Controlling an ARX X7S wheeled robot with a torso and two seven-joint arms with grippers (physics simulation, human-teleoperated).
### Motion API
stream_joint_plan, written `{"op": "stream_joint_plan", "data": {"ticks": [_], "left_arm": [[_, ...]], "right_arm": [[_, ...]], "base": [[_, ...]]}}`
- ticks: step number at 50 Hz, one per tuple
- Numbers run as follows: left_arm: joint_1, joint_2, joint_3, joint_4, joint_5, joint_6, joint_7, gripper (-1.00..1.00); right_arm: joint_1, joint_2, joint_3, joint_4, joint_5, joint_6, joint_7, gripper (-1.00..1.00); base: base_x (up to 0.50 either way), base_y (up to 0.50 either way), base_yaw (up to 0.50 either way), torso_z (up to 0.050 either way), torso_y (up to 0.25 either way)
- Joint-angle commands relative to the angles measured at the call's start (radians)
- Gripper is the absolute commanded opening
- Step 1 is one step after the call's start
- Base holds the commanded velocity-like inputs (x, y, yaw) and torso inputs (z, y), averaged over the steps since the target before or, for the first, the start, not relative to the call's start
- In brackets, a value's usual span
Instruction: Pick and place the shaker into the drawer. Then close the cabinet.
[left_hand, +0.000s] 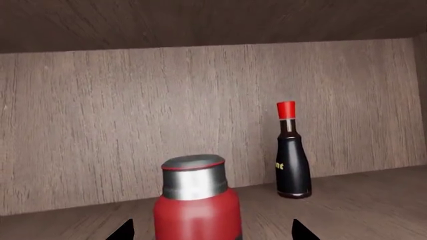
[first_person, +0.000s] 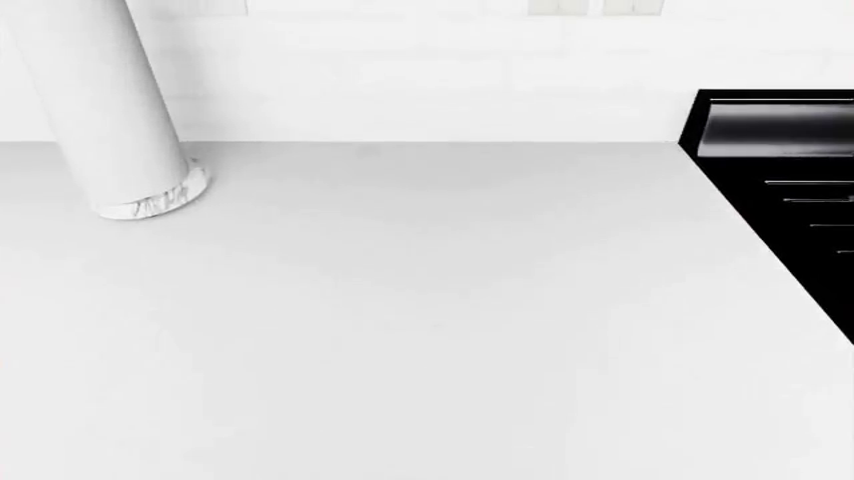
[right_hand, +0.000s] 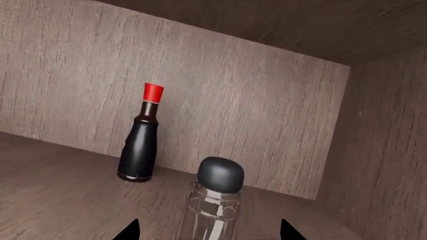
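From what I see, the task is at an early stage: the shaker (left_hand: 197, 205) stands upright on a wooden floor inside a wood-grain compartment, directly in front of my left gripper (left_hand: 212, 231), and I judge it not yet lifted, since its visible part looks level with that floor, though its base is cut off at the frame edge. Whether this compartment is the cabinet shelf or the drawer itself I cannot tell from these views; no pull-out drawer with low side walls is recognisable anywhere. Placing the shaker and closing the cabinet both appear to remain. The left gripper's two dark fingertips (left_hand: 122, 231) stand wide apart, one on each side of the shaker, with clear space between each tip and the red body, so nothing is clamped. A dark sauce bottle (left_hand: 292, 159) with a red cap stands farther back, near the rear wall and well apart from the shaker. My right gripper (right_hand: 209, 232) is likewise spread wide, its tips flanking a clear-necked bottle (right_hand: 215, 202) with a grey domed top (not the task item), with no contact that I can confirm. The head view shows only a plain white countertop (first_person: 427, 320), a white cylinder (first_person: 114, 110) and a black appliance (first_person: 787, 190); neither gripper nor the shaker appears there.
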Motion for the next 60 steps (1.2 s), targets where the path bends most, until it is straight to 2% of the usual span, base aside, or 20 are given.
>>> {"op": "stream_joint_plan", "data": {"ticks": [1,10,17,22,23,33,34,39,55,60], "left_arm": [[0.031,-0.001,0.070,-0.012,-0.005,0.007,-0.003,1.00],[0.036,0.003,0.076,-0.017,-0.008,0.013,0.000,1.00],[0.037,0.004,0.083,-0.022,-0.013,0.016,0.002,1.00],[0.031,0.004,0.062,-0.041,-0.049,0.024,0.000,1.00],[0.030,0.004,0.059,-0.044,-0.053,0.030,0.006,-1.00],[0.036,0.001,0.067,-0.047,-0.045,0.065,0.002,-1.00],[0.037,0.000,0.068,-0.045,-0.044,0.066,0.003,-1.00],[0.038,0.002,0.073,-0.049,-0.039,0.069,-0.003,-1.00],[0.015,0.000,0.080,-0.038,-0.030,0.071,-0.002,-1.00],[-0.078,0.003,0.047,-0.061,0.000,0.056,0.004,-1.00]], "right_arm": [[-0.032,0.002,-0.016,-0.082,0.008,0.056,-0.037,1.00],[-0.057,0.007,-0.030,-0.120,0.010,0.083,-0.053,1.00],[-0.009,0.005,-0.034,0.026,0.020,-0.013,-0.031,1.00],[-0.010,0.009,-0.033,0.035,0.026,-0.020,-0.018,1.00],[-0.012,0.010,-0.033,0.032,0.027,-0.019,-0.017,1.00],[-0.051,0.016,-0.036,-0.067,0.026,0.043,-0.010,1.00],[-0.057,0.017,-0.033,-0.080,0.026,0.048,-0.004,-1.00],[-0.087,0.022,-0.045,-0.145,0.024,0.070,-0.015,-1.00],[0.023,0.030,-0.053,0.042,0.031,-0.099,0.055,-1.00],[0.035,0.017,-0.004,-0.174,-0.083,0.000,-0.004,-1.00]], "base": [[0.00,0.00,0.00,0.000,0.000],[0.03,0.00,0.00,0.000,0.000],[0.50,0.00,0.00,0.000,0.000],[0.00,0.00,0.00,0.000,0.000],[0.00,0.00,0.00,0.000,0.000],[0.00,0.00,0.00,0.000,0.000],[0.00,0.00,0.00,0.000,0.000],[0.01,0.00,0.00,0.000,0.000],[0.00,0.00,0.00,0.000,0.000],[0.00,0.00,0.00,0.000,0.000]]}}
